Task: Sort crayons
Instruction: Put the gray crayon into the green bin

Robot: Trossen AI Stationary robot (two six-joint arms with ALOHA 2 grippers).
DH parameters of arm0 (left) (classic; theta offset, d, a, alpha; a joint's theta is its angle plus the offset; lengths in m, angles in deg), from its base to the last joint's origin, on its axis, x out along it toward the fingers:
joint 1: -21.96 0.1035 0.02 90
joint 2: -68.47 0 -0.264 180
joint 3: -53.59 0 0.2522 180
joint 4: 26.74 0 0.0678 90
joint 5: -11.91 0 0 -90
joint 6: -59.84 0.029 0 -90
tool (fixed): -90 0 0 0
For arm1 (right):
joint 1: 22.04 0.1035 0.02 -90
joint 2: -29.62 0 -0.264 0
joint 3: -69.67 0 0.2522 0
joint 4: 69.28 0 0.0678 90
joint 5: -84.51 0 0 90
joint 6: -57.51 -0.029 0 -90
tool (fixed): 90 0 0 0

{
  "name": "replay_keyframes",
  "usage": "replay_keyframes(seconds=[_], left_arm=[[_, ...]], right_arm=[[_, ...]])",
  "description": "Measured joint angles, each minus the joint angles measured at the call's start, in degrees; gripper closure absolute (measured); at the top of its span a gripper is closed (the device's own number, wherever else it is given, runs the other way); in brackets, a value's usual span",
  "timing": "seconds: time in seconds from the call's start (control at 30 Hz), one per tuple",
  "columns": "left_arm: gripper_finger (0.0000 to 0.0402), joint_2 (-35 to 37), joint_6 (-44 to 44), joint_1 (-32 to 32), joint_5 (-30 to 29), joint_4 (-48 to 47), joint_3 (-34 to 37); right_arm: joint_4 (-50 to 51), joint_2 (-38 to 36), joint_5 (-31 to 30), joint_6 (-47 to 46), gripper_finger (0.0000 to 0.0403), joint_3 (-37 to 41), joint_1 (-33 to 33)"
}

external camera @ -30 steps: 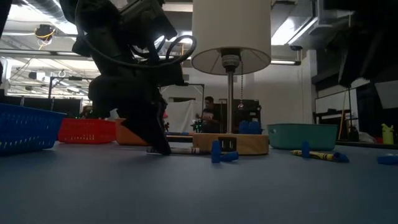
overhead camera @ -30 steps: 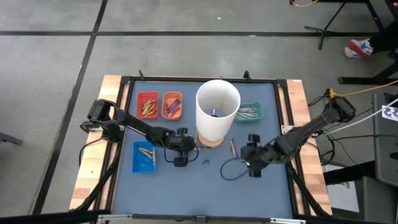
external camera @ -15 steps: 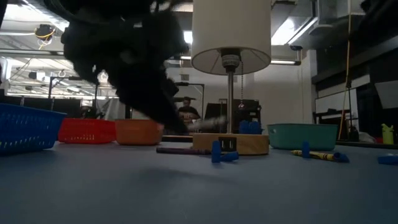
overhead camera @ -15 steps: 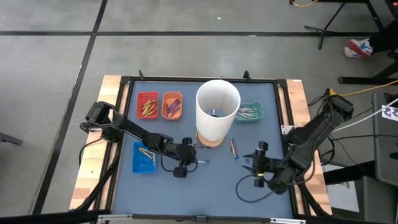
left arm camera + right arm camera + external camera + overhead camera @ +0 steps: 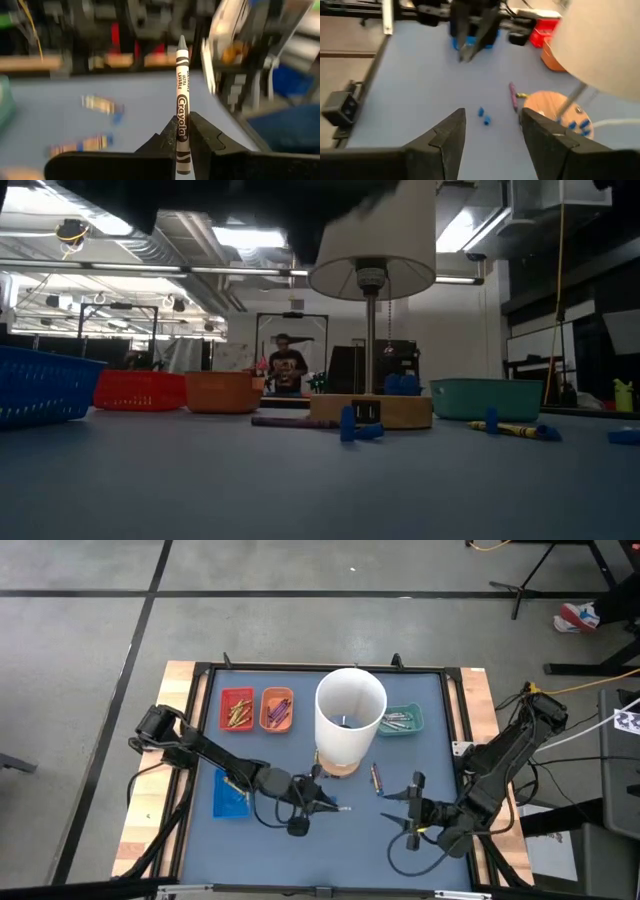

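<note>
My left gripper (image 5: 322, 804) hovers near the lamp's wooden base (image 5: 338, 766), shut on a grey crayon (image 5: 181, 95) whose tip (image 5: 342, 808) sticks out toward the table's right. My right gripper (image 5: 408, 808) hangs open to the right of it, above the mat, with nothing between its fingers (image 5: 447, 135). A purple crayon (image 5: 290, 421) lies flat on the mat by the lamp base, and another crayon (image 5: 375, 778) lies to the right of the base. The red tray (image 5: 237, 708), orange tray (image 5: 277, 708), teal tray (image 5: 402, 720) and blue tray (image 5: 232, 792) hold crayons. My left gripper pinches the grey crayon's lower part (image 5: 181, 134) between its two fingers (image 5: 167, 140), close to the blunt end. The crayon runs along the fingers and sticks out ahead of them, tip foremost. It is lifted clear of the mat, roughly level.
A lamp with a tall white shade (image 5: 350, 715) stands mid-table. Small blue pieces (image 5: 360, 428) lie on the mat in front of its base. Black cables loop beside both grippers. A person (image 5: 287, 367) stands in the room behind the table.
My left gripper has risen from the mat beside the lamp base with the grey crayon and tipped up from pointing down to nearly level, going toward the near and right edges. My right gripper has risen, shifted slightly toward the near edge and tipped up, still open.
</note>
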Motion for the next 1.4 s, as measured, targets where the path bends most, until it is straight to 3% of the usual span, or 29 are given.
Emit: replay_keyframes(seconds=[0.17, 0.33, 0.67, 0.8, 1.4], left_arm=[[0.0388, 0.0, 4.7, 0.0, 0.0, 11.2, -0.1], [0.0388, 0.0, 8.6, 0.0, 0.0, 16.3, -0.1], [0.0388, 0.1, 11.5, 0.1, -0.2, 20.7, -0.1], [0.0388, 0.1, 12.3, 0.1, -0.2, 23.0, -0.1], [0.0388, 0.1, 12.4, 0.1, -0.2, 27.3, -0.1]], right_arm=[[-6.9, 0.0, 0.0, 7.4, 0.0212, 0.0, -1.0], [-13.3, 0.0, 1.0, 14.0, 0.0212, 0.0, -4.4], [-23.2, 0.0, 18.9, 24.5, 0.0212, 0.0, -14.1], [-25.0, 0.0, 22.7, 26.3, 0.0212, 0.0, -16.6], [-34.4, 0.0, 23.0, 34.8, 0.0212, 0.0, -19.6]])
